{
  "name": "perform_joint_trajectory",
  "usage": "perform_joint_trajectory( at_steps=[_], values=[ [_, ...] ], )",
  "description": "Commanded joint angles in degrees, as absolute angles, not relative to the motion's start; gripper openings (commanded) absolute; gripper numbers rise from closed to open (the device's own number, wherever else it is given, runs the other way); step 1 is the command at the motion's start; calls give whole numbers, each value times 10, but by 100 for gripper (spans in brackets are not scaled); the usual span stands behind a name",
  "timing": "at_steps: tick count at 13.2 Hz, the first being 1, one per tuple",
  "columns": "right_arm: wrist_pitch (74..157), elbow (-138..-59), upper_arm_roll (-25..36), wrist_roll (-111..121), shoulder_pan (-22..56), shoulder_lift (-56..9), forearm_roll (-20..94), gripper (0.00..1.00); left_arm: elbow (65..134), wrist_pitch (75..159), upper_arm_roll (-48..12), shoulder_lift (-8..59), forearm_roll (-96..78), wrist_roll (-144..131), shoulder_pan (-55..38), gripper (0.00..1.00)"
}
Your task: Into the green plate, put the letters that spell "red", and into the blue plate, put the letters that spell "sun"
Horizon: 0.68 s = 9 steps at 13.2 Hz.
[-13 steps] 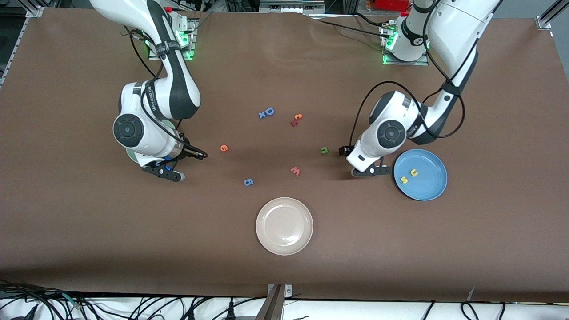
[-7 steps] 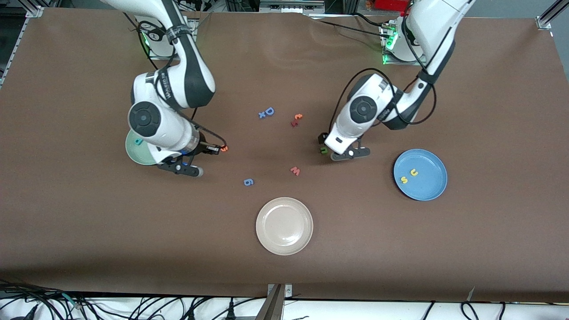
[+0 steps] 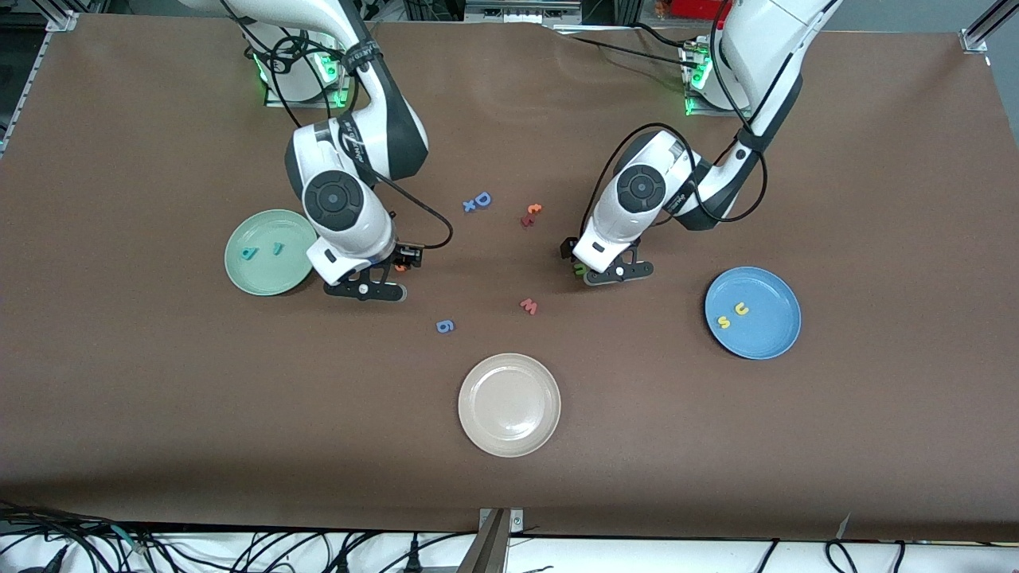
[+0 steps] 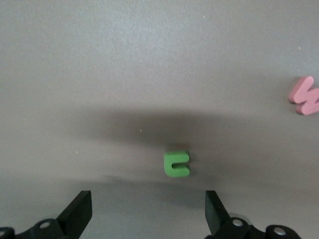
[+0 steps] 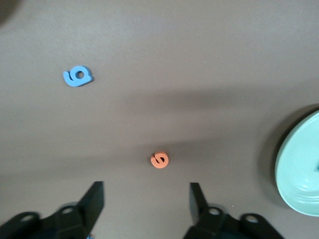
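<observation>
Left gripper (image 4: 144, 219) open over green n (image 4: 177, 164); right gripper (image 5: 144, 204) open over orange e (image 5: 159, 160). Risk: tiny foam skidding aside, pinch off-centre.

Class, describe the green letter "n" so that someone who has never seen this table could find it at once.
Start at the blue plate toward the left arm's end of the table, then move toward the table's middle. The green "n" lies flat on the brown table under the open left gripper. It is the only green letter; the red "w" nearby lies nearer the front camera.
</observation>
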<state>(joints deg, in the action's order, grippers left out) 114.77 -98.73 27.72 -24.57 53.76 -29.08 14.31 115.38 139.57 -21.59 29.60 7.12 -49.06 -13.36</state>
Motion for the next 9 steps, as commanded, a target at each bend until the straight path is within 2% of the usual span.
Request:
perform_joint_trajectory(
  at_steps=[1, 7, 9],
  values=[
    [1199, -1010, 279, -250, 557, -314, 135, 84, 1134, 1397, -218, 315, 133, -560, -145, 100],
    [1361, -1139, 257, -250, 558, -314, 157, 83, 1109, 1397, -219, 341, 148, -586, -144, 100],
    [1381, -1154, 251, -249, 558, -314, 162, 83, 1086, 1397, -219, 355, 147, -587, -146, 100]
  ],
)
